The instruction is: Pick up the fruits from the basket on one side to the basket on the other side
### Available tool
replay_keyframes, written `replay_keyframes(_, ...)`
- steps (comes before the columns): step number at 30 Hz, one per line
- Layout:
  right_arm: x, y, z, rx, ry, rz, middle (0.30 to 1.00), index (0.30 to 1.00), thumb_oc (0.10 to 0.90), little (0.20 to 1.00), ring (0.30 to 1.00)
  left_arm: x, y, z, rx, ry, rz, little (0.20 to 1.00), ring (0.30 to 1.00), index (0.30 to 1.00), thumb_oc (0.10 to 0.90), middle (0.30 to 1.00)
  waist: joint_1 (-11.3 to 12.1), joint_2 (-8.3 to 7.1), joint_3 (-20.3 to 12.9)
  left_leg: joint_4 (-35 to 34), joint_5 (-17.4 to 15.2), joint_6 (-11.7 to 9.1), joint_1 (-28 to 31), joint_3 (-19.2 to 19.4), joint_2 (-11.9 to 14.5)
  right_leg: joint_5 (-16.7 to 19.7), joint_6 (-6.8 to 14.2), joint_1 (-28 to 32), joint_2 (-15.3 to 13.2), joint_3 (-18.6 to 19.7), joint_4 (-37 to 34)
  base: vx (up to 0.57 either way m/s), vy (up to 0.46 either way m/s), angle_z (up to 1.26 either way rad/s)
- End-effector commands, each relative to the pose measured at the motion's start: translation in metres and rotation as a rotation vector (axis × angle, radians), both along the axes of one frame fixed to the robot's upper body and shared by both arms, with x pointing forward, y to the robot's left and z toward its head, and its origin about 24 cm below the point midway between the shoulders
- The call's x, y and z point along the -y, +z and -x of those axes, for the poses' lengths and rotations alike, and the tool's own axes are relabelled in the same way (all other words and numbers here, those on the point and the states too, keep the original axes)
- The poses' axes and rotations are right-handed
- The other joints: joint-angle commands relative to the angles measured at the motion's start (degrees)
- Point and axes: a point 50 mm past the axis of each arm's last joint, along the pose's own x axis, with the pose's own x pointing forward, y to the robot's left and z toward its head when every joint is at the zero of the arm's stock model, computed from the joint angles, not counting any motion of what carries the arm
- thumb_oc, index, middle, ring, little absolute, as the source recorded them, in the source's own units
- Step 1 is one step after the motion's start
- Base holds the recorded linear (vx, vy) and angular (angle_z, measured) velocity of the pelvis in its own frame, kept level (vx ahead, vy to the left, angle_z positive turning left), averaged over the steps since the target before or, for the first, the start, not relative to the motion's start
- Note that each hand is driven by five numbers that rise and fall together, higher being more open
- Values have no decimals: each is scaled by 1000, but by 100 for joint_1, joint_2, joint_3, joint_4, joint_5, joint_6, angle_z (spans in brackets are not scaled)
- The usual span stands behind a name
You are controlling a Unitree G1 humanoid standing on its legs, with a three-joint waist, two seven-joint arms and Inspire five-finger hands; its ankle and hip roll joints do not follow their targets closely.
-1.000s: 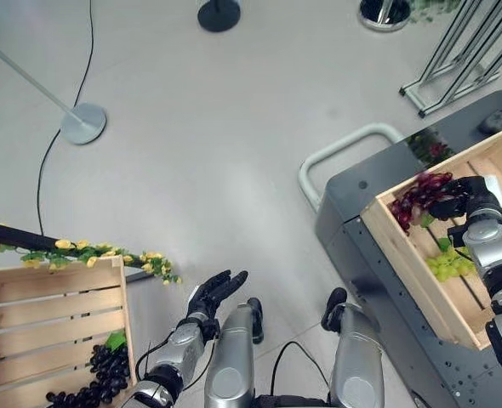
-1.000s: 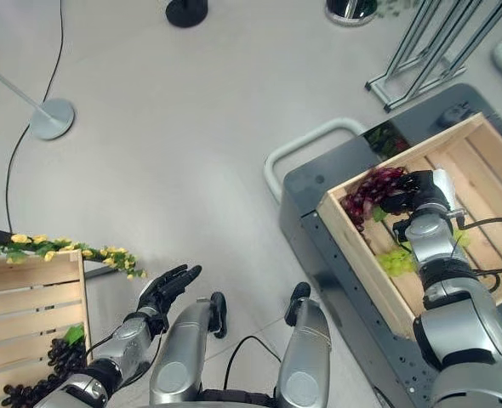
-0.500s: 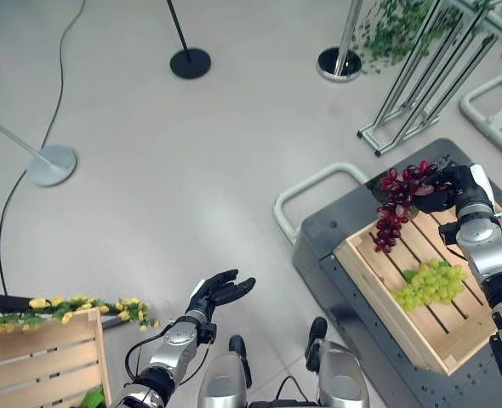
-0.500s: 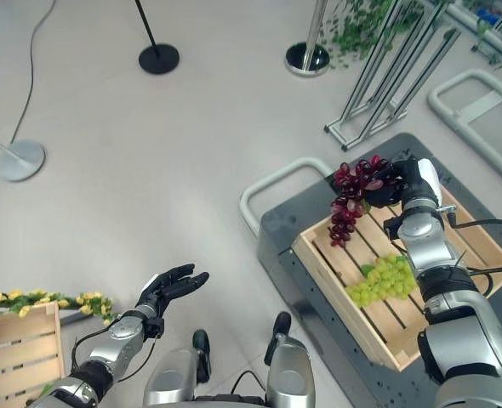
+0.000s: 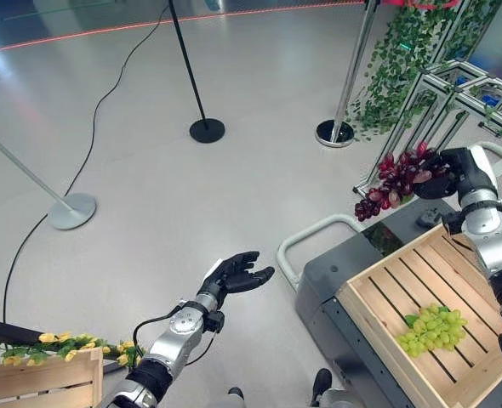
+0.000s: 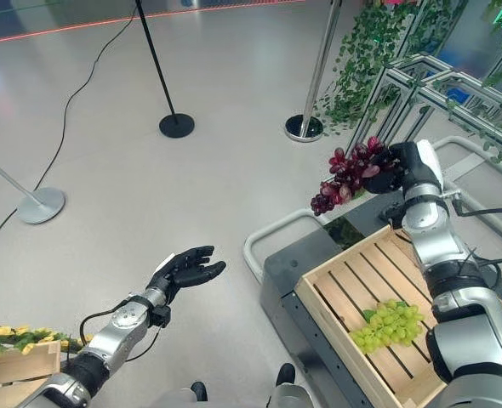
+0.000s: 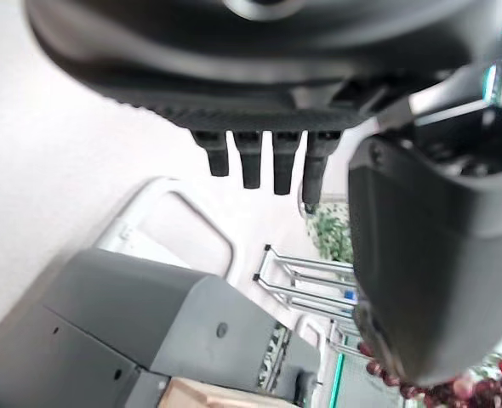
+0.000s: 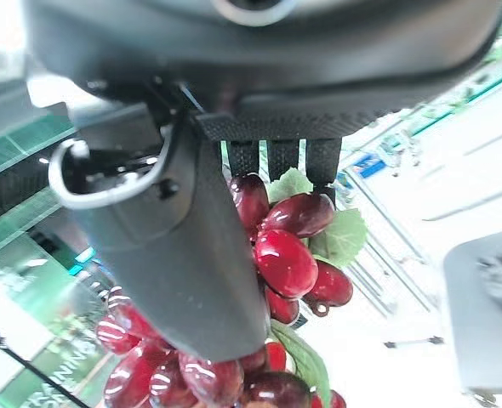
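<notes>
My right hand (image 5: 457, 175) is shut on a bunch of red grapes (image 5: 393, 180), held up in the air beyond the far corner of the wooden crate (image 5: 379, 285) on the grey cart. The red grapes (image 8: 276, 246) lie against its fingers and thumb in the right wrist view. A bunch of green grapes (image 5: 431, 330) lies on the crate's slats. My left hand (image 5: 234, 274) is open, palm facing inward, held out over the floor toward the cart. A second wooden crate (image 5: 38, 381) shows at the lower left corner.
The grey cart (image 5: 328, 276) has a white handle (image 5: 310, 232) on its far side. Stanchion poles with round bases (image 5: 207, 130) stand on the floor, with a metal rack and ivy (image 5: 413, 59) at the back right. A garland of yellow flowers (image 5: 55, 342) lies along the left crate.
The camera has tilted up, so the scene has shifted down. My right hand has lifted the red grapes out of the crate and higher. My left hand has stretched further forward.
</notes>
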Motion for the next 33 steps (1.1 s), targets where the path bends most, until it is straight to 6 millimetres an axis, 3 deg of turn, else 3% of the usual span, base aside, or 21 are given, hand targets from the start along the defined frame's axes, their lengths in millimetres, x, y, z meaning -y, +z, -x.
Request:
replay_keyframes(1, -29, 101, -8, 332, 159, 154, 300, 300, 400, 300, 300, 25, 54, -30, 228, -150, 35, 900, 900, 900, 800, 900, 155, -286, -817, -311, 660, -139, -469, -71, 113, -148, -95, 204, -55, 108, 93, 25, 12, 5)
replay_keyframes(4, -40, 109, -9, 353, 198, 167, 300, 300, 400, 300, 300, 27, 71, -39, 275, -171, 22, 900, 900, 900, 800, 900, 149, -281, -855, -310, 660, -140, -468, -111, 105, -159, -93, 227, -61, 84, 88, 34, 10, 15)
replay_keyframes(10, -70, 123, -13, 373, 294, 177, 300, 300, 400, 300, 300, 31, 128, -66, 421, -169, -4, 900, 900, 900, 800, 900, 209, -269, -965, -337, 637, -141, -431, -267, 63, -203, -78, 352, -75, -17, 50, 46, 9, 10)
replay_keyframes(18, -112, 133, -22, 331, 428, 185, 300, 300, 400, 300, 300, 35, 179, -94, 518, -135, -61, 900, 900, 900, 800, 900, 259, -272, -1099, -406, 623, -147, -406, -445, 11, -256, -51, 483, -78, -136, -24, 30, 4, 14)
replay_keyframes(22, -133, 132, -24, 317, 498, 180, 300, 300, 400, 300, 300, 42, 191, -101, 532, -121, -50, 900, 900, 900, 800, 900, 274, -266, -1140, -406, 629, -145, -434, -506, -3, -266, -38, 498, -95, -159, -31, 18, 7, 14)
replay_keyframes(33, -185, 130, -22, 293, 679, 170, 300, 300, 400, 300, 300, 57, 197, -109, 473, -163, 26, 900, 900, 900, 800, 900, 334, -246, -1208, -406, 636, -126, -478, -601, -50, -300, -31, 526, -113, -178, -48, 17, 12, 5)
